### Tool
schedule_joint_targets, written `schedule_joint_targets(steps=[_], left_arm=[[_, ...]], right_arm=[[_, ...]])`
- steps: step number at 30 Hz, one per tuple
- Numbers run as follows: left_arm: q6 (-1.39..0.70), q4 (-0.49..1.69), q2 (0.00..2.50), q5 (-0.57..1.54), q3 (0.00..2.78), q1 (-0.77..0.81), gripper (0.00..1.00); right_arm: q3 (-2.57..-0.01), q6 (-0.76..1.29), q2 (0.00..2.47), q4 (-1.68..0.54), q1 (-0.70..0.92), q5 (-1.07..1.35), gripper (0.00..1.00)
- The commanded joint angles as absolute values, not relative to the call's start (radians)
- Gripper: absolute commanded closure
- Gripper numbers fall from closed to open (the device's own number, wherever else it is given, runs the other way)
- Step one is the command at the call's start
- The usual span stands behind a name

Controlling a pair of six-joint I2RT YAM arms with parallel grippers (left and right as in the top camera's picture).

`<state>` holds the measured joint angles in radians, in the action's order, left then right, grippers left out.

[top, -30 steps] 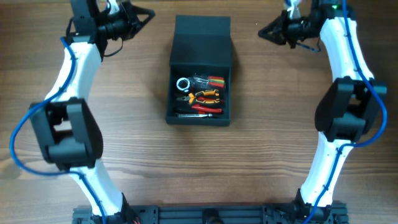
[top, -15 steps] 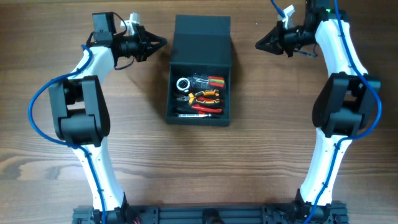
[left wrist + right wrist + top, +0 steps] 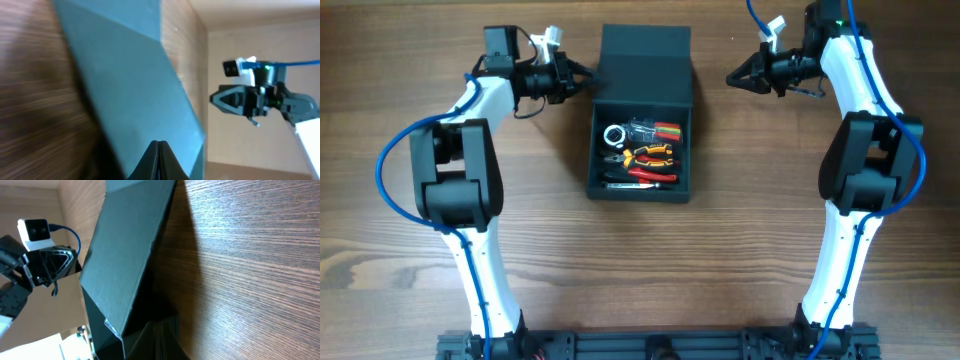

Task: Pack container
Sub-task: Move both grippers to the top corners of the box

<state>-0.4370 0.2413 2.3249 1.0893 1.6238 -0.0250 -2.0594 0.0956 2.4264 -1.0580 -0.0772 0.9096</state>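
Observation:
The dark teal-grey container [image 3: 641, 185] stands open mid-table, with red, orange and silver hand tools [image 3: 642, 155] inside. Its flap lid [image 3: 645, 65] is raised at the far side. My left gripper [image 3: 588, 74] is shut and empty, its tip at the lid's left edge; the left wrist view shows the lid [image 3: 135, 80] close in front of the closed fingers [image 3: 159, 145]. My right gripper [image 3: 732, 78] is shut and empty, a little right of the lid. The right wrist view shows the lid [image 3: 125, 255] beyond its closed fingers [image 3: 160, 330].
The wooden table [image 3: 770, 230] surrounds the container. Both arms reach in from the near edge along the left and right sides. The arm bases sit on a black rail [image 3: 650, 345] at the front.
My left gripper has swung right and down to the lid's left edge. My right gripper has edged slightly left toward the lid.

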Motion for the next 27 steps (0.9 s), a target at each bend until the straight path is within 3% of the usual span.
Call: schedule_joint_targets(steps=[1, 27], left_arm=[[-0.394, 0.297, 2.337, 0.983, 1.63, -0.057, 0.96], [-0.317, 0.378, 2.351, 0.916, 1.63, -0.02, 0.96]], right_arm=[[-2.069, 0.067, 2.448, -1.048, -0.076, 0.944, 0.96], [-2.068, 0.08, 2.535, -1.002, -0.05, 0.952, 0.96]])
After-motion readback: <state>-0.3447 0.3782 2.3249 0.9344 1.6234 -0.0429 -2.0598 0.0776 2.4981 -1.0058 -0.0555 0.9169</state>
